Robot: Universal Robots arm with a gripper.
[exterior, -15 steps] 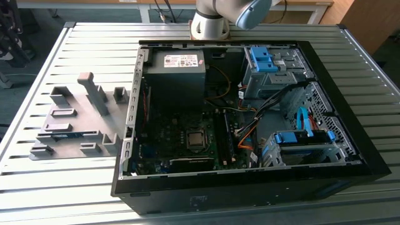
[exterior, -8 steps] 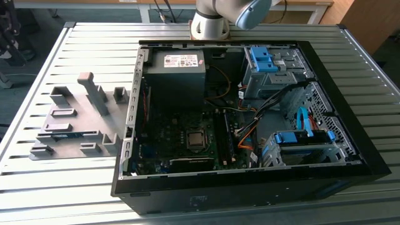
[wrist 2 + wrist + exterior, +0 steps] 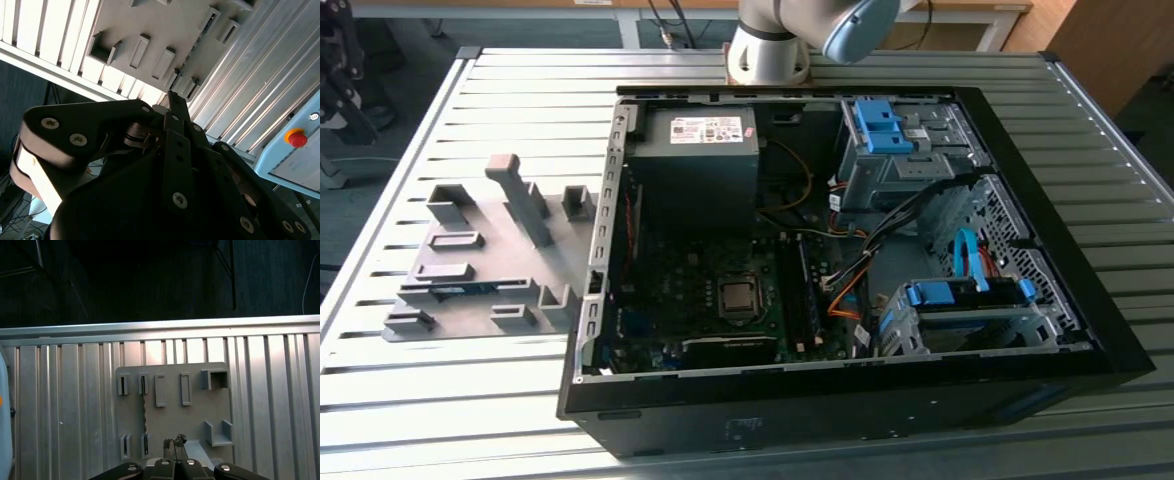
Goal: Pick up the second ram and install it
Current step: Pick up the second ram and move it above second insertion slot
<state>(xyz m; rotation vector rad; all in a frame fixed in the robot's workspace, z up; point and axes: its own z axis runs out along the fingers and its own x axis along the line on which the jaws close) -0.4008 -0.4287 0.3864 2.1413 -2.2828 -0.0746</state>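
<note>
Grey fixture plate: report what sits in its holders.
One blue-teal memory stick stands on edge between two holder blocks of the plate. Its ends are hidden inside the blocks, and the gripper covers part of the plate in the first wrist view.

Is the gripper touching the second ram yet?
Apart. The exterior view shows the second ram in the grey fixture with nothing touching it; the first wrist view has the gripper clear of it.
</note>
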